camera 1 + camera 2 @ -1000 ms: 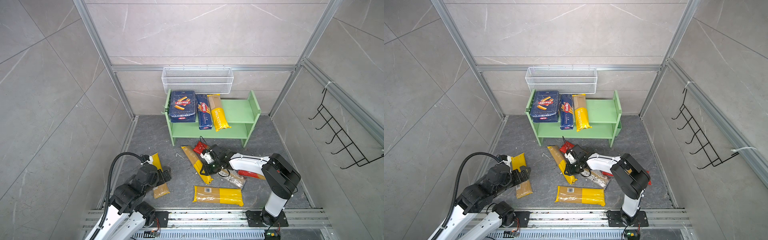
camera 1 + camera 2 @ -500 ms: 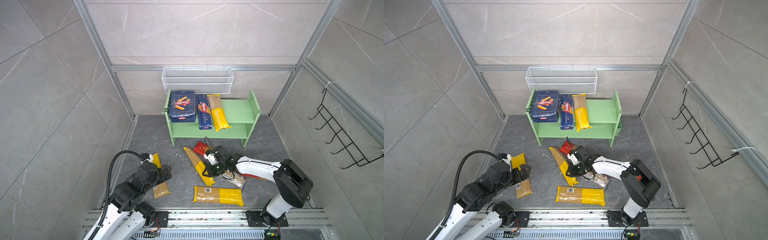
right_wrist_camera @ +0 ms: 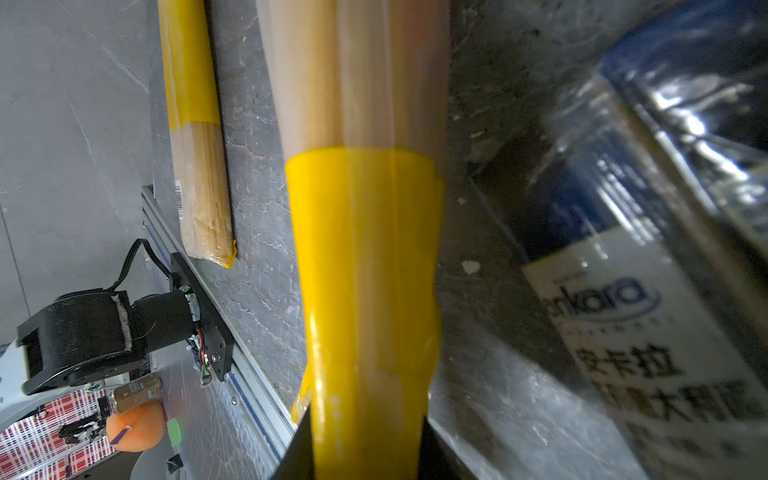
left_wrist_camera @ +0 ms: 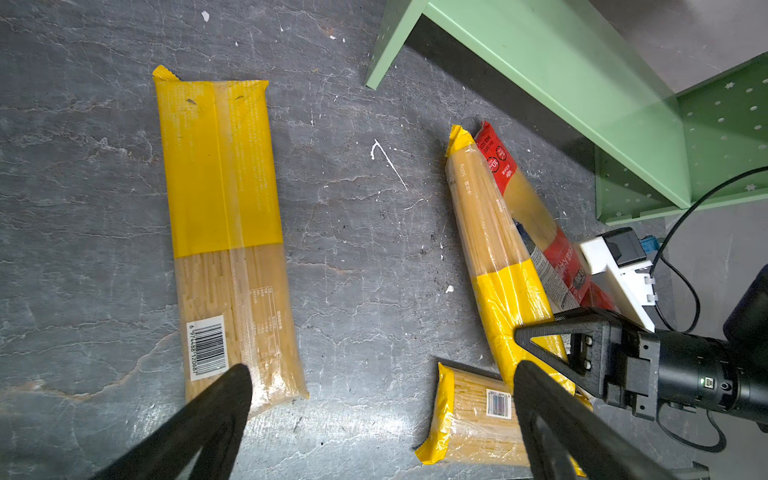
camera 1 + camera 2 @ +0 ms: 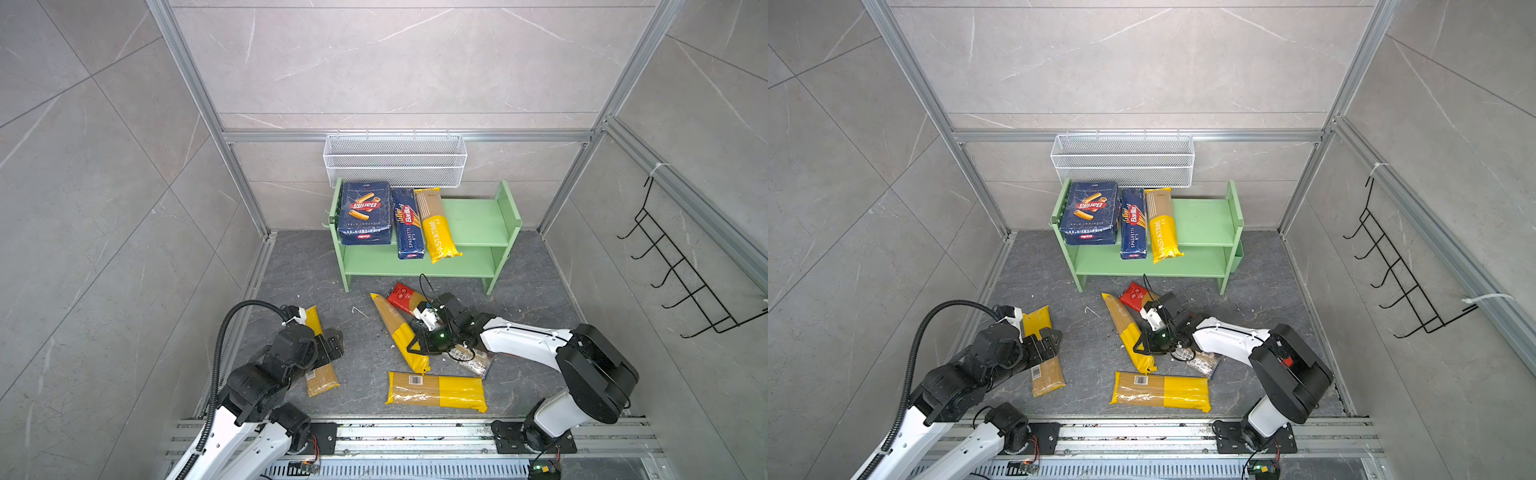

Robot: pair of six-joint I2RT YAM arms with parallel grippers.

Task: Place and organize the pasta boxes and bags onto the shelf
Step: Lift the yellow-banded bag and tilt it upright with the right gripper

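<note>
Spaghetti bag (image 5: 392, 326) on worktop (image 5: 307, 270), in front of shelf (image 5: 478, 216).
Sits clamped at yellow half in right hand (image 3: 368, 457), with left hand (image 4: 380, 374) gaping above second yellow bag (image 4: 224, 216).

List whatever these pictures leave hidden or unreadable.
Clear printed packet: mostly under the right arm in both top views; blurred and edge-cropped in the right wrist view.
Right gripper: fingertips cropped in the right wrist view, covered from above, so its hold on the slanted yellow packet is unclear.
Red-ended packet: one end under the right arm in both top views.
Shelf: back of the lower tier hidden beneath the upper tier.
</note>
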